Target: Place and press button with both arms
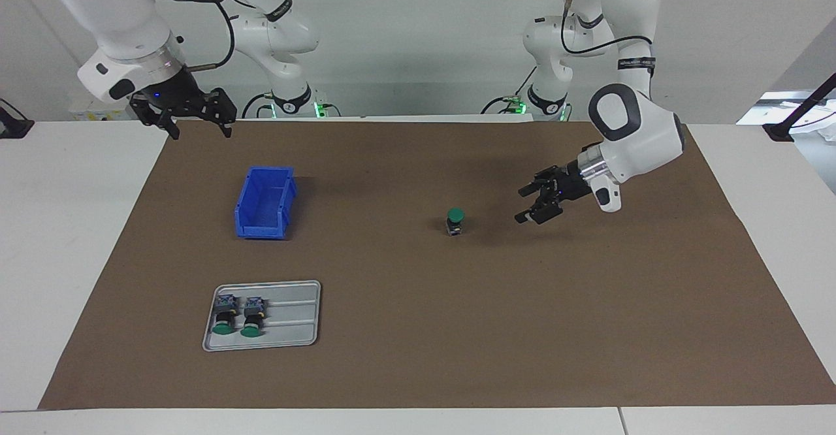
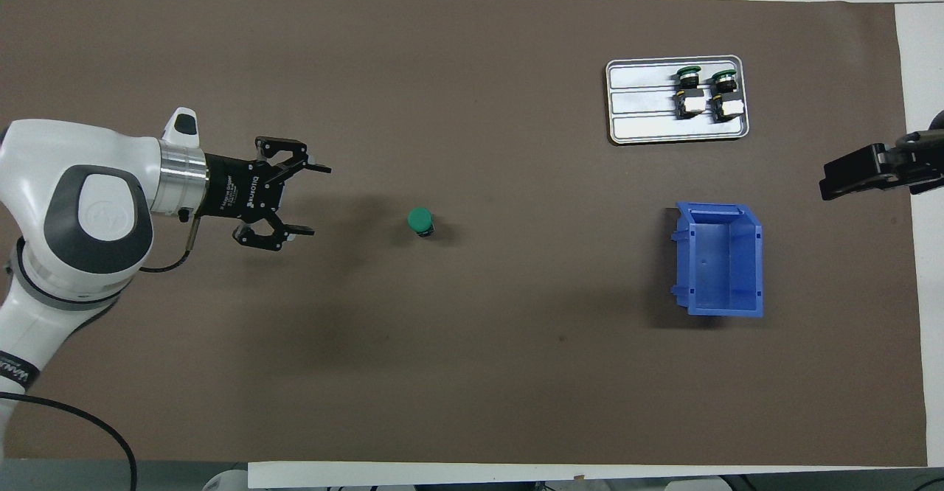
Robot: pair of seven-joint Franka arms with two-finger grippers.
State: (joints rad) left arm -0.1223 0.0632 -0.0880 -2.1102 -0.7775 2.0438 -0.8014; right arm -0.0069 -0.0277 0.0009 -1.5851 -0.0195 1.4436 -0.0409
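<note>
A button (image 1: 455, 220) with a green cap stands upright on the brown mat, alone near the middle; it also shows in the overhead view (image 2: 420, 220). My left gripper (image 1: 532, 204) is open and empty, raised above the mat toward the left arm's end of the table, apart from the button; the overhead view (image 2: 313, 200) shows it too. My right gripper (image 1: 198, 125) is open and empty, raised over the mat's edge near the right arm's base, and waits; its fingers (image 2: 859, 172) show at the overhead view's edge.
A blue bin (image 1: 264, 201) stands empty on the mat toward the right arm's end. A grey metal tray (image 1: 287, 324) lies farther from the robots than the bin, with two more green-capped buttons (image 1: 236, 315) lying in it.
</note>
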